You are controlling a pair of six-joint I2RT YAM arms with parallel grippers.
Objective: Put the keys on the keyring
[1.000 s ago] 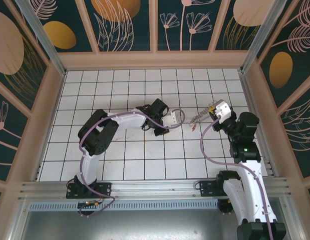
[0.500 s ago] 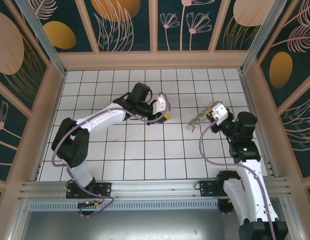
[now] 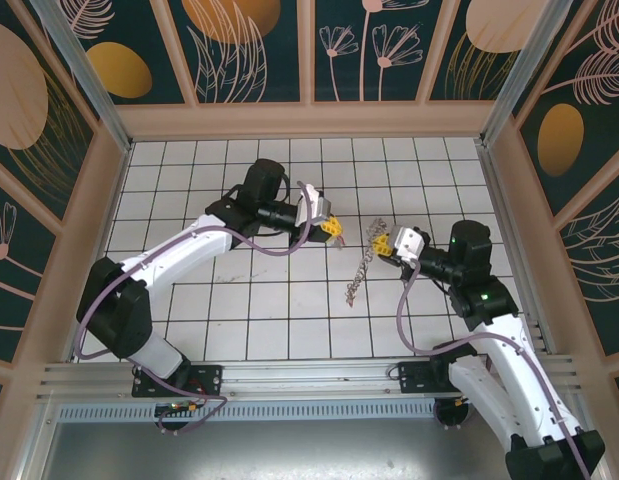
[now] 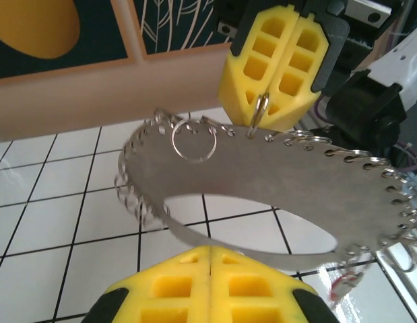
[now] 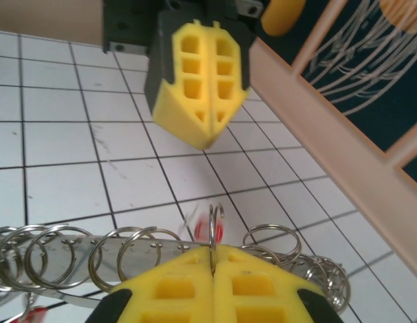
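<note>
**Hanging keyring, right-hand grip: entry for your station**

Item 1, holder and contents. Your only carrier on the table is the keyring (image 3: 362, 268), a flat grey metal band bent into a crescent. Its outer edge is fringed with small split rings (image 5: 117, 252), which sit close together and overlap in places. A red blur just behind the gripped ring looks like one of the keys (image 5: 215, 233). It is too soft for you to tell whether it is threaded on. A second red patch sits at the lower left corner of the right wrist view.

Item 2, lie of the keyring. From above, its long axis runs from the right gripper (image 3: 386, 243) toward the near edge of the white tiled floor (image 3: 239, 300), leaning slightly left. The upper end is at the gripper and the lower end is over the tiles. You cannot tell whether that lower end touches them. In the left wrist view the band's broad face is turned toward the camera, with the open side of the crescent facing down.

Item 3, grippers. Your right gripper's jaws are clamped on one split ring, which stands upright in the seam between the yellow pads. Your left gripper (image 3: 332, 227) has its jaws pressed together on nothing. It faces the right gripper from nearby, and the band lies between the two.
</note>
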